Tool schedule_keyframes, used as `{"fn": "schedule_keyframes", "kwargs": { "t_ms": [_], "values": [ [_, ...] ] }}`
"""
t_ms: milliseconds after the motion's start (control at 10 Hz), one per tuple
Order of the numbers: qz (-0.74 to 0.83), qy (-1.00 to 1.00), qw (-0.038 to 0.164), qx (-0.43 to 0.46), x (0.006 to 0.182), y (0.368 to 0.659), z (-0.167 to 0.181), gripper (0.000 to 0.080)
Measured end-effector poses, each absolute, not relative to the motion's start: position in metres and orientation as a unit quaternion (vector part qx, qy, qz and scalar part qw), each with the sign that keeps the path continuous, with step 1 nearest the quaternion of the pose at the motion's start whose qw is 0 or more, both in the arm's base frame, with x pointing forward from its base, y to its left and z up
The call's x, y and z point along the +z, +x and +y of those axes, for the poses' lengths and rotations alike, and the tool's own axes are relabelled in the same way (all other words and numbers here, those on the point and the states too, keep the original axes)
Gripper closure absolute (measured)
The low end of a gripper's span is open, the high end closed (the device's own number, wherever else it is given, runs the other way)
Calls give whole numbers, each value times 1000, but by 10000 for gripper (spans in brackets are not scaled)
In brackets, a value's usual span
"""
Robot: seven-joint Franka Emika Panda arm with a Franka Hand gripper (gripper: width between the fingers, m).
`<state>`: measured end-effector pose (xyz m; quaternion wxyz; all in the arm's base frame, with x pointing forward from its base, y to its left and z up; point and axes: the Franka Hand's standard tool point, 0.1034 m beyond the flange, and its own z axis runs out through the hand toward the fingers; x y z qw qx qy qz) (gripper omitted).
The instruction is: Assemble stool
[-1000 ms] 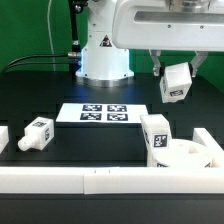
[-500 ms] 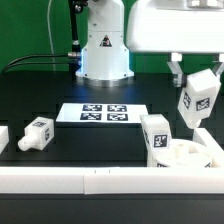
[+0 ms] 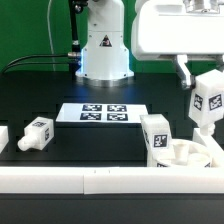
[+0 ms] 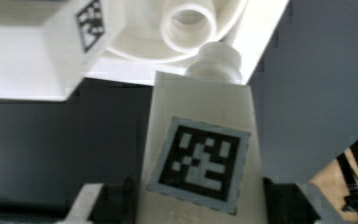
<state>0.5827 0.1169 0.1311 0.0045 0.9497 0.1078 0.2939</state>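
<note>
A black table (image 3: 40, 95) fills the exterior view. A white border rail (image 3: 90, 181) fences it along the bottom of the frame, the robot base (image 3: 103, 55) stands at upper centre and the marker board (image 3: 105, 112) lies flat in the middle.

At the right edge the gripper (image 3: 203, 88) is clamped on a stool leg (image 3: 209, 100), its jaws narrowed to the leg's width. In the wrist view the dark fingers (image 4: 318, 120) flank the tagged leg (image 4: 197, 150) on both sides. The leg's long axis is close to upright, leaning a little, with its free end pointing down.

Below it, in the lower right of the exterior frame, lies the seat (image 3: 192, 156), and a clear gap separates it from the held leg. In the wrist view the leg's tip aims at the seat (image 4: 158, 45) and ends just beside a round socket (image 4: 190, 18), apparently not yet centred over it.

A second leg (image 3: 155, 135) already stands upright in the seat, near the held one on its left. The coming move likely depends on bringing the tip over the free socket, then descending straight. Room is tight towards the standing leg and the rail, and open above. A loose leg (image 3: 38, 132) lies at the left of the frame, well apart.
</note>
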Motion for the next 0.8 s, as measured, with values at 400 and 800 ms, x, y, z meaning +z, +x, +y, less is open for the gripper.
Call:
{"fn": "schedule_keyframes", "kwargs": {
  "t_ms": [400,800],
  "values": [
    [190,934,50,299,127,593,103,466],
    [201,932,54,297,115,590,112,466]
  ]
}}
